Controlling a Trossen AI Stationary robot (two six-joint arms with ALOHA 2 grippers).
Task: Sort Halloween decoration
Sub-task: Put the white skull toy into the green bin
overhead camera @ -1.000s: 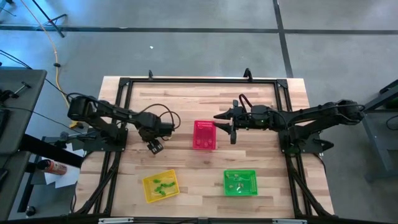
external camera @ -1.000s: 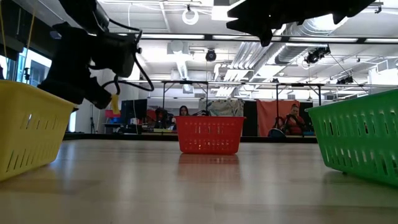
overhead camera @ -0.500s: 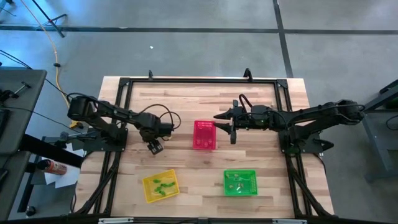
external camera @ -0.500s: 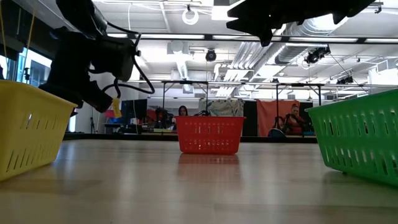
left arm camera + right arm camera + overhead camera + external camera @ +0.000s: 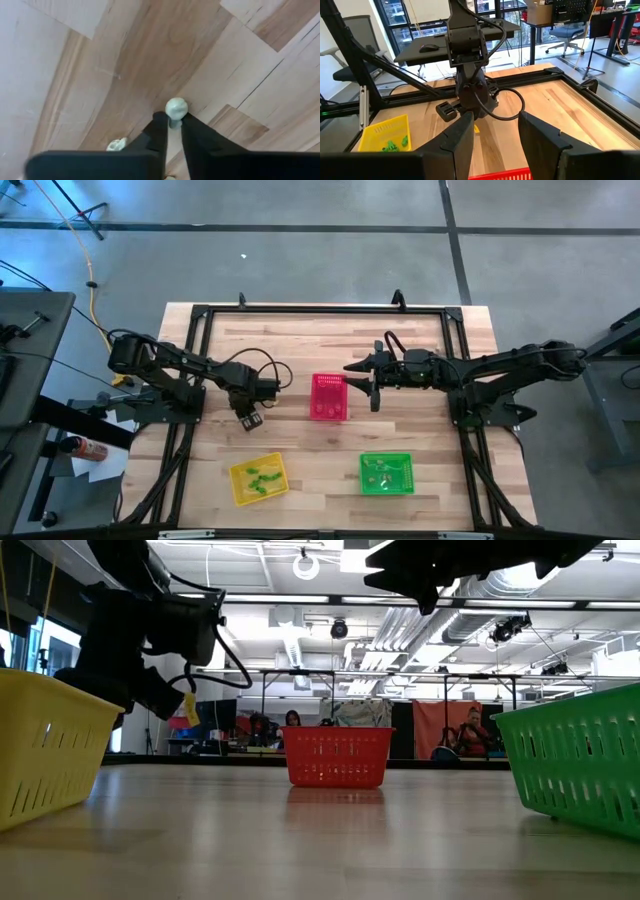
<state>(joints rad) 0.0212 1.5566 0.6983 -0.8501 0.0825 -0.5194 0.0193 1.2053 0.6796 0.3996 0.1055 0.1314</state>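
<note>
From where I stood, the left gripper (image 5: 250, 420) hung above the bare wood left of centre in the overhead frame, between the pink-red basket (image 5: 329, 397) and the yellow basket (image 5: 258, 478) lower down. Its fingers (image 5: 156, 135) were drawn narrow and pinched a small pale whitish trinket (image 5: 176, 107), a round little thing that stuck out just past the tips. In the left wrist picture a second pale trinket (image 5: 116, 145) showed low beside the gripper body; whether it lay on the table (image 5: 300, 340) I could not tell.

The right gripper (image 5: 358, 377) waited in the air just right of the pink-red basket, near the middle of the overhead frame. Its fingers (image 5: 460, 136) stood well apart with nothing between them, and beyond them its wrist camera looked at the left arm and the yellow basket.

Green trinkets (image 5: 261, 478) lay in the yellow basket at the lower left of the table. The green basket (image 5: 386, 473) at lower right held a few small pieces as well (image 5: 378, 476), hard to make out against the mesh. I could not tell what the pink-red basket held. From table height the yellow basket filled the left edge, the green the right, and the red one (image 5: 337, 756) sat at centre.
</note>
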